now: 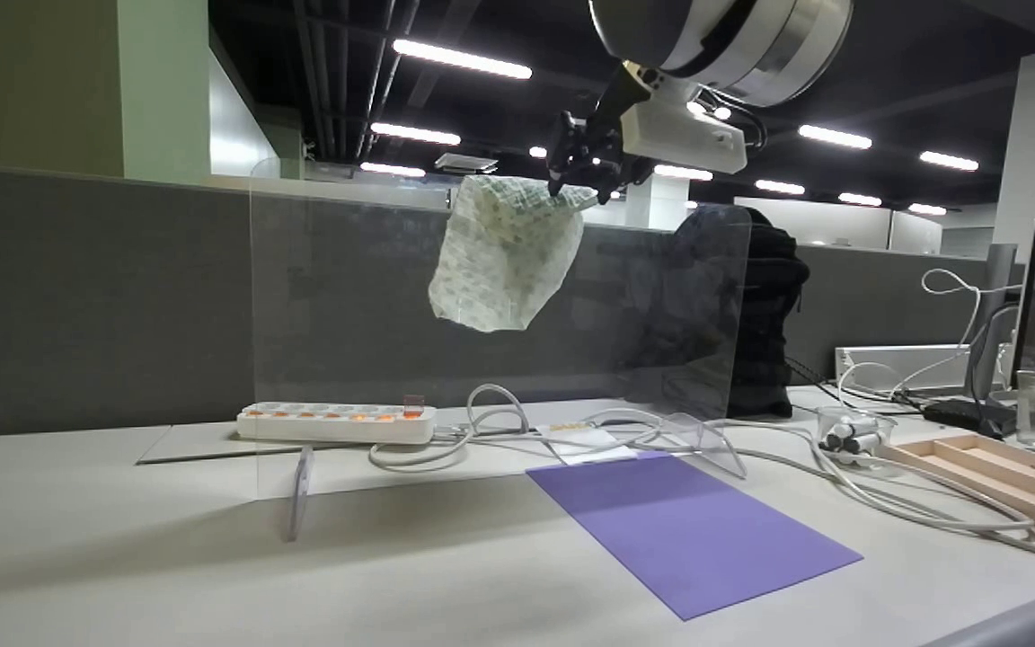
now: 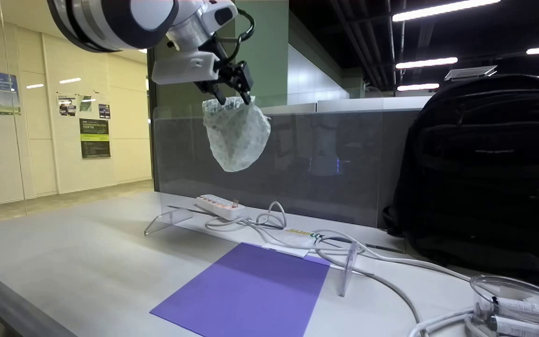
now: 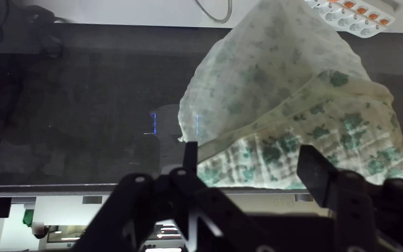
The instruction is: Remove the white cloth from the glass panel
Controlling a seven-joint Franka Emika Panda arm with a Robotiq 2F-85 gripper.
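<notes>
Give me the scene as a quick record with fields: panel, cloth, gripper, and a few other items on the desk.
Glass panel: upright on the desk
White cloth: green print, draped over the panel's top edge, not yet removed
Gripper: open, at the cloth's upper edge; contact cannot be told
Power strip: white, orange switches
Purple sheet: flat on the desk
Backpack: black

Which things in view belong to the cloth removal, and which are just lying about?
In the job:
white cloth, green-printed, hanging at the panel's top edge
clear panel
tool, fingers apart

Just lying about:
power strip
purple sheet
backpack
cables
wooden tray
</notes>
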